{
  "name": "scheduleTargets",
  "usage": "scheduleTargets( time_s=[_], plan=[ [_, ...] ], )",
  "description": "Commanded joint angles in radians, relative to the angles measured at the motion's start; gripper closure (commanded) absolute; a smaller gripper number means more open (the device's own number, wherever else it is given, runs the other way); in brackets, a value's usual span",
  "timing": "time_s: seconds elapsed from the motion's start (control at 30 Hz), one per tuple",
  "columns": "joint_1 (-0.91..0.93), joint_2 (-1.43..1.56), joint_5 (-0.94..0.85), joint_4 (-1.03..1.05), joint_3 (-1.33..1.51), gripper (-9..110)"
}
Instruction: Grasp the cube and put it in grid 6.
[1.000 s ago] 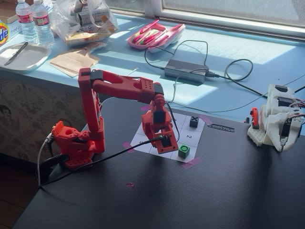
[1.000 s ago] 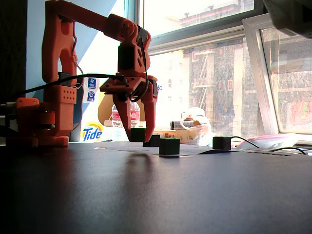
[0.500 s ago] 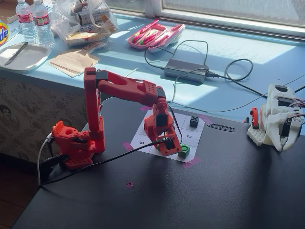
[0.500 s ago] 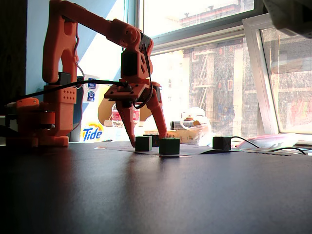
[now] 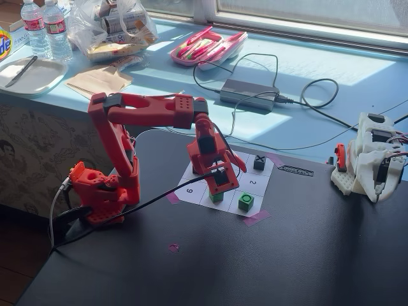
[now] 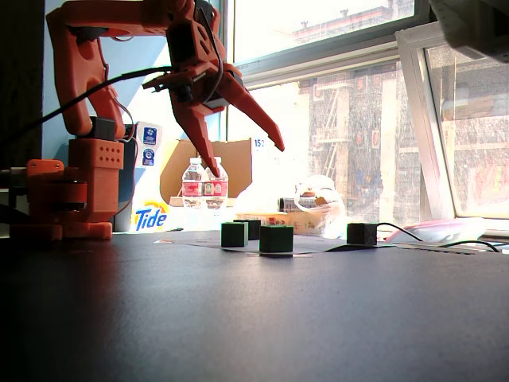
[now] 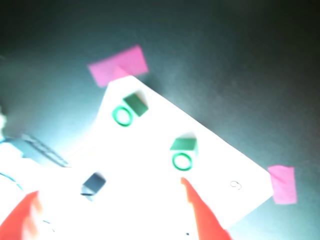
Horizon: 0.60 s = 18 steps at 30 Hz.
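Observation:
Two green cubes with ring tops and a black cube marked X sit on a white paper grid on the black table. The cell marked 6 holds no cube. My red gripper hangs open and empty above the grid, well off the table in a fixed view. In the wrist view the gripper frames the paper; the green cubes lie beyond the fingertips, the black cube lies between them, and the 6 mark is to the right.
Pink tape holds the paper's corners. A white robot arm rests at the table's right edge. A power brick with cables, bottles and a plate lie on the blue sill behind.

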Motion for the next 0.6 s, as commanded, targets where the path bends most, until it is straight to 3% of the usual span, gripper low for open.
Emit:
scheduleTargets(
  time_s=[0.0, 0.13, 0.27, 0.37, 0.57],
  plan=[
    [0.213, 0.439, 0.002, -0.005, 0.212, 60],
    [0.417, 0.744, -0.011, 0.063, 0.52, 60],
    [0.413, 1.085, -0.02, 0.124, 0.804, 63],
    [0.391, 1.118, 0.008, 0.15, 0.884, 63],
    [0.321, 1.12, -0.043, 0.129, 1.011, 92]
  ],
)
